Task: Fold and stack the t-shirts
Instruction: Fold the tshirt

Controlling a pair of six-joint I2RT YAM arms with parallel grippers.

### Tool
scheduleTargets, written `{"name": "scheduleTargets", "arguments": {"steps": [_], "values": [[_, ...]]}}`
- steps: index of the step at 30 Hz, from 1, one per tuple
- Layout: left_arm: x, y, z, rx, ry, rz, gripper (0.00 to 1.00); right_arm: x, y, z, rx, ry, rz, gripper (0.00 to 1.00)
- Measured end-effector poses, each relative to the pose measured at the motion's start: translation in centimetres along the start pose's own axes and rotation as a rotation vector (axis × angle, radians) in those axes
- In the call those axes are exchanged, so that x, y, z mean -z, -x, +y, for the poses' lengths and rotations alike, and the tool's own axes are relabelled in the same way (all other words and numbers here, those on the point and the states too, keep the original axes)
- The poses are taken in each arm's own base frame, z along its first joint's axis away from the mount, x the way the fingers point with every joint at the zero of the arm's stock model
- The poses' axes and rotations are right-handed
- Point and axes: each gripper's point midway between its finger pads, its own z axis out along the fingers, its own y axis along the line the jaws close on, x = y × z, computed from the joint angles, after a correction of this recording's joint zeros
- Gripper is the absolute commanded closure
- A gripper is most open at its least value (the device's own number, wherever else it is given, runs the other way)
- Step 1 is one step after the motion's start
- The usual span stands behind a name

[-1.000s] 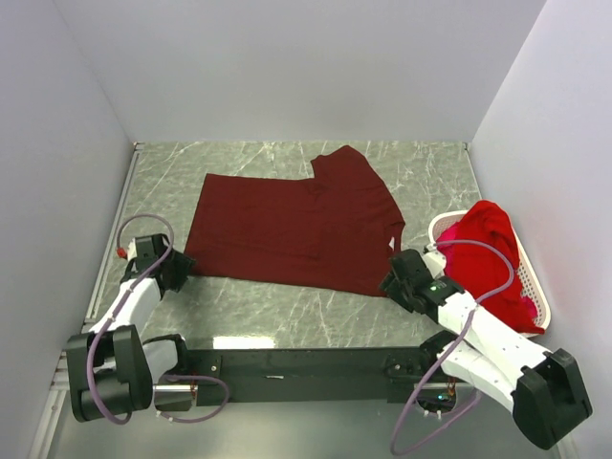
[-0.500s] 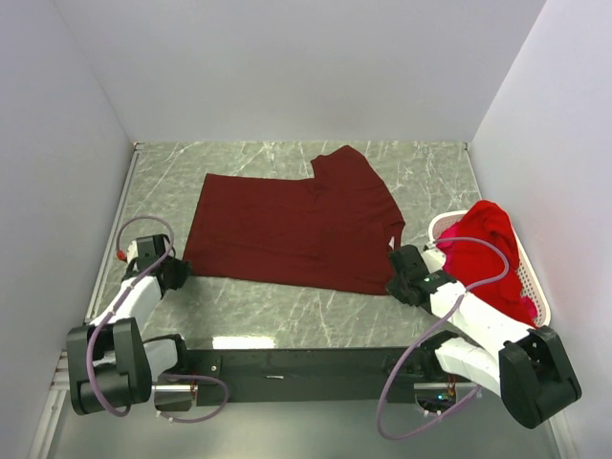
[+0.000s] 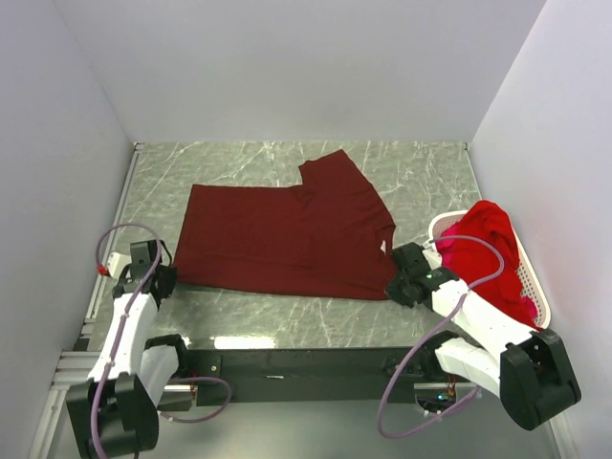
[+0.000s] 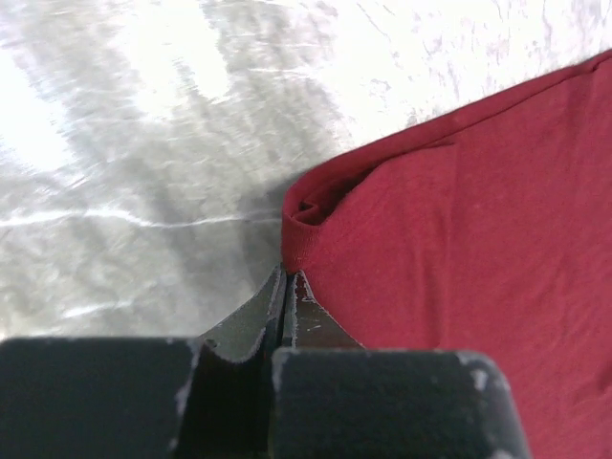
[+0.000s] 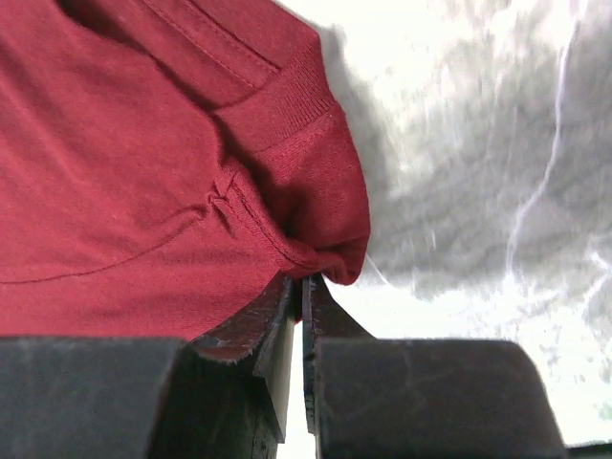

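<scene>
t-shirt (image 3: 287, 239) on table (image 3: 430, 172), basket (image 3: 438, 226) right

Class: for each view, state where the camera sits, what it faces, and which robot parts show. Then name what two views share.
Top external: above and behind the arms, looking down at the table, maroon t-shirt, basket; both arms show.
Left wrist: on the left arm, looking past the left hand at a shirt corner.
Right wrist: on the right arm, looking past the right hand at another shirt corner.
Shared: both wrist views show the maroon t-shirt on the table.

2 white arms (image 3: 129, 320), black joints, lilac cables (image 3: 403, 368)
</scene>
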Motion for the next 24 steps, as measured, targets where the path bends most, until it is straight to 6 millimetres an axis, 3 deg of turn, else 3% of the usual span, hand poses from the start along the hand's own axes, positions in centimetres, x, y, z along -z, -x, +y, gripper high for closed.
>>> {"name": "scheduleTargets", "arguments": {"steps": [3, 4, 5, 6, 7, 8, 9, 15, 18, 20, 22, 24], "values": [[0.7, 0.2, 0.5, 0.036, 0.009, -0.015, 0.98, 0.4, -0.8, -0.4, 0.001, -0.007, 0.039, 0.81], [0.8, 0.2, 0.7, 0.047, 0.014, -0.014, 0.93, 0.6, -1.0, -0.5, -0.001, -0.006, 0.048, 0.76], [0.9, 0.1, 0.9, 0.052, 0.023, -0.012, 0.87, 0.8, -1.1, -0.6, -0.002, -0.004, 0.052, 0.62], [1.0, 0.1, 1.1, 0.057, 0.026, -0.012, 0.67, 1.1, -1.1, -0.7, -0.008, -0.001, 0.05, 0.56], [1.1, 0.1, 1.2, 0.06, 0.029, -0.013, 0.56, 1.4, -1.1, -0.9, -0.009, 0.0, 0.048, 0.51], [1.2, 0.1, 1.3, 0.07, 0.033, -0.015, 0.32, 1.7, -1.1, -1.1, -0.009, 0.001, 0.044, 0.44], [1.3, 0.1, 1.4, 0.07, 0.037, -0.015, 0.25, 1.9, -1.1, -1.3, -0.01, 0.002, 0.042, 0.41], [2.9, 1.6, 0.4, 0.079, 0.037, -0.039, 0.18, 3.5, -0.5, -1.9, 0.012, -0.028, 0.034, 0.37], [4.6, 3.7, -2.3, 0.057, -0.025, -0.081, 0.26, 5.7, 2.3, 1.0, 0.038, 0.049, -0.032, 0.37], [5.2, 4.9, -4.9, 0.03, -0.088, -0.091, 0.34, 7.4, 5.2, 4.2, 0.073, 0.116, -0.082, 0.36], [4.9, 5.7, -8.1, -0.012, -0.15, -0.077, 0.36, 9.1, 9.2, 8.5, 0.096, 0.195, -0.152, 0.36], [3.2, 6.1, -11.5, -0.059, -0.189, -0.048, 0.37, 10.0, 14.2, 14.0, 0.127, 0.293, -0.236, 0.36]]}}
